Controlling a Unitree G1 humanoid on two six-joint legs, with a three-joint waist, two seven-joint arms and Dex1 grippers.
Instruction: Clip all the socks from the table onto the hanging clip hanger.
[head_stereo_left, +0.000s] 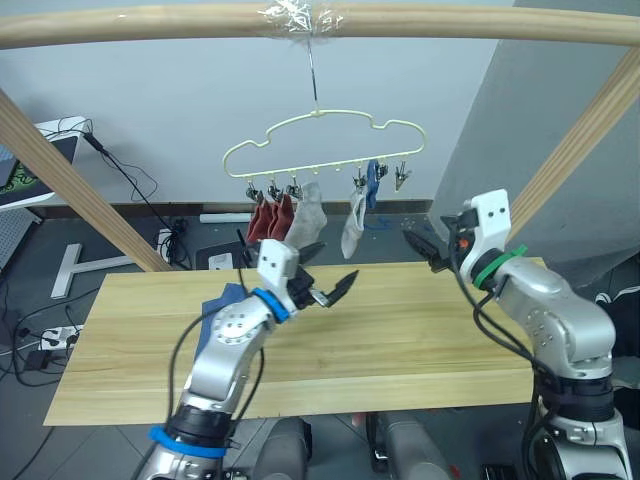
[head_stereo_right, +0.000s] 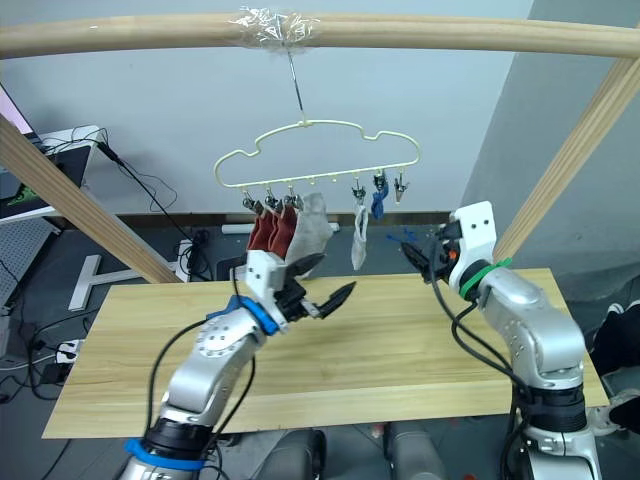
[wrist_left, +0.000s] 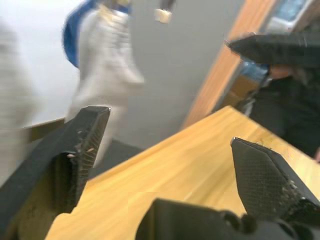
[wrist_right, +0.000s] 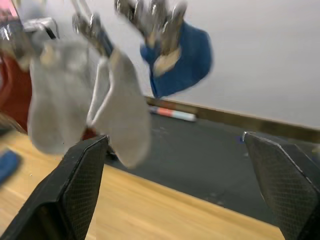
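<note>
Left gripper nearest, jaws spread, empty, below the clip hanger. One blue sock lies on the table behind that arm. Two rust red socks, two grey, one blue hang clipped. Right gripper open, empty, beneath the hanger's right end. Wooden frame bar overhead; cables along the wall.

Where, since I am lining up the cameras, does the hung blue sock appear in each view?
Left eye view: hung blue sock, upper centre, near the clip hanger's right end.
Right eye view: same spot.
Left wrist view: behind the light grey sock.
Right wrist view: beside that grey sock.
Shared landmark: the light grey sock.
</note>
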